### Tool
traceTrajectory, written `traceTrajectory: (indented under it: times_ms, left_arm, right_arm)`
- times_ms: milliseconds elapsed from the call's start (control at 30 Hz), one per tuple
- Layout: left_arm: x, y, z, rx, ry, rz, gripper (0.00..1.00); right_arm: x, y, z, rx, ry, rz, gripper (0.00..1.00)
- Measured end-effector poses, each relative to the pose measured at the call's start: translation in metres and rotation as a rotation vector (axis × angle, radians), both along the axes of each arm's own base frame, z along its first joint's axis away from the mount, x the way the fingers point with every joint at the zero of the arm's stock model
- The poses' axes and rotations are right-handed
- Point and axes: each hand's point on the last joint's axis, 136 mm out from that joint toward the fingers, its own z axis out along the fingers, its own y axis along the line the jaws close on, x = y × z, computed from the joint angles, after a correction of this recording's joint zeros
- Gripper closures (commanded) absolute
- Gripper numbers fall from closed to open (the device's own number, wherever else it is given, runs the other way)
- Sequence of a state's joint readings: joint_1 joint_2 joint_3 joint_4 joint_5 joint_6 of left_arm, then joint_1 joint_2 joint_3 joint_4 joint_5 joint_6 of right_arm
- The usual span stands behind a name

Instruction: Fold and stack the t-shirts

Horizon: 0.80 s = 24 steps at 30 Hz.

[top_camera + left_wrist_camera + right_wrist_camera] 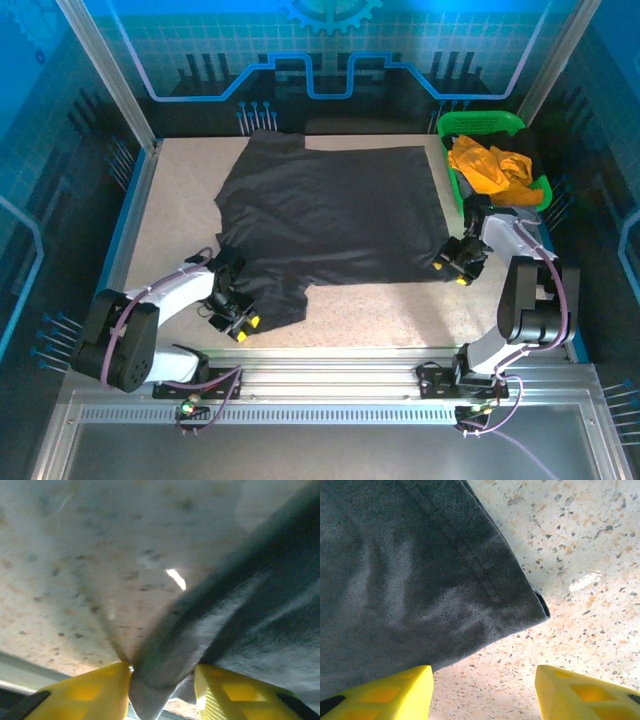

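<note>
No word, number or brand can be read anywhere — the back panel [200, 50] at twelve o'clock bears a gear outline [330, 12] and circuit-like lines [330, 85], seemingly plain decoration, unlettered.

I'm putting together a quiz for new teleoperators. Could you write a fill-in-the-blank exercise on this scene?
1. The black t-shirt lies spread on the ____.
2. The orange-yellow shirt sits in the green ____.
3. The right jaws stand ____ at the black t-shirt's corner.
4. The left jaws pinch a fold of the ____ t-shirt.
Missing words: table; basket; open; black.
</note>
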<state>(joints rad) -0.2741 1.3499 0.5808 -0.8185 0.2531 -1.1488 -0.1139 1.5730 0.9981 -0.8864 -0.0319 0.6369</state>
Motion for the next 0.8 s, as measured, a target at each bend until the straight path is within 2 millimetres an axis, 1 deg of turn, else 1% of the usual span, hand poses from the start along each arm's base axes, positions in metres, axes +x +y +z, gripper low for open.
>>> traceTrajectory:
  times_ms: [33, 133, 233, 300, 400, 500, 633, 733, 800]
  left_arm:
    - [-0.001, 0.000, 0.001, 0.003, 0.003, 0.004, 1.00]
    - [-0.003, 0.000, 0.005, 0.005, -0.035, 0.018, 1.00]
    - [-0.009, 0.000, 0.017, -0.013, -0.094, 0.054, 1.00]
    - [-0.014, 0.001, 0.029, -0.030, -0.134, 0.079, 1.00]
    - [-0.023, 0.003, 0.037, -0.048, -0.159, 0.111, 1.00]
    - [-0.032, 0.005, 0.037, -0.044, -0.134, 0.134, 1.00]
    - [-0.039, 0.009, 0.038, -0.025, -0.112, 0.152, 1.00]
    - [-0.042, 0.011, 0.038, -0.015, -0.107, 0.151, 1.00]
    - [-0.043, 0.011, 0.038, -0.011, -0.103, 0.151, 1.00]
  right_arm:
    - [0.001, -0.001, 0.000, 0.000, -0.003, -0.005, 0.47]
    - [0.002, -0.009, -0.001, -0.006, -0.007, -0.036, 0.49]
    - [0.001, -0.020, -0.004, -0.009, -0.014, -0.096, 0.49]
    - [-0.002, -0.031, -0.009, -0.005, -0.022, -0.152, 0.50]
    - [-0.005, -0.040, -0.015, 0.002, -0.024, -0.199, 0.55]
    - [0.001, -0.037, -0.019, 0.024, -0.036, -0.202, 0.60]
    - [0.004, -0.036, -0.027, 0.038, -0.027, -0.205, 0.64]
    - [0.001, -0.034, -0.030, 0.041, -0.002, -0.207, 0.61]
    - [-0.003, -0.032, -0.028, 0.035, 0.003, -0.202, 0.57]
